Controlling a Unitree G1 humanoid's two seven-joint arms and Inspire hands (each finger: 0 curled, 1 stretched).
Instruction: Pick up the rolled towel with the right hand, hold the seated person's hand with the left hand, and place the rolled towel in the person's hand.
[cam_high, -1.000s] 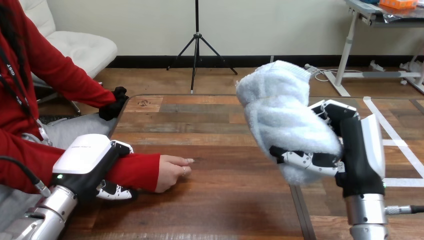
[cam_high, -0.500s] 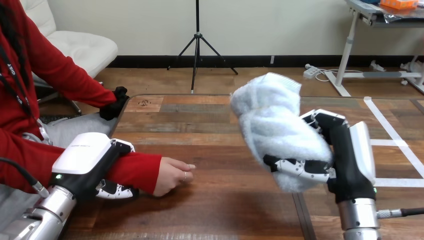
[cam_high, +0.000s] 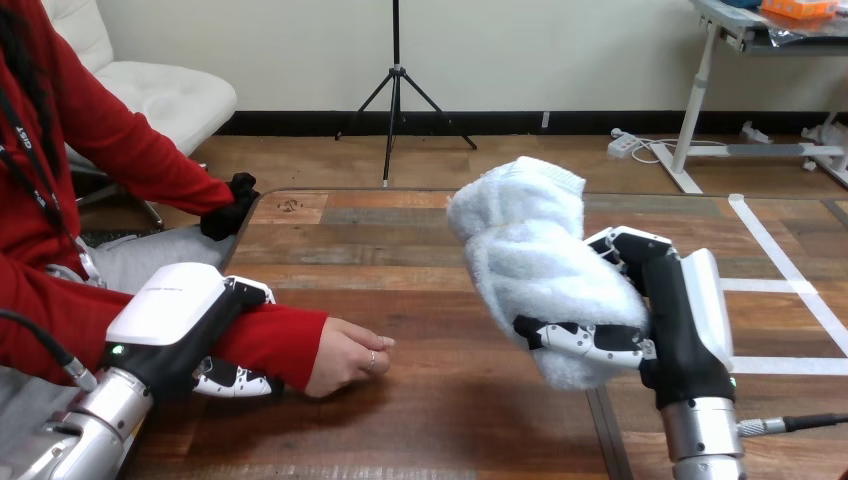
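Note:
My right hand (cam_high: 668, 310) is shut on the rolled white towel (cam_high: 530, 255), holding it tilted above the table at centre right. At the lower left my left hand (cam_high: 190, 330) is curled round the person's red-sleeved forearm just behind the wrist. The person's hand (cam_high: 345, 355) rests on the wooden table (cam_high: 420, 400) with its fingers loosely curled, pointing right. A gap of bare table lies between the person's hand and the towel.
The person sits at the left edge, with another hand in a black glove (cam_high: 228, 210) resting at the table's far left corner. White tape lines (cam_high: 780, 285) cross the table at the right.
My right hand has carried the towel leftward and lower, toward the person's hand. The person's hand has curled a little. My left hand stays on the forearm.

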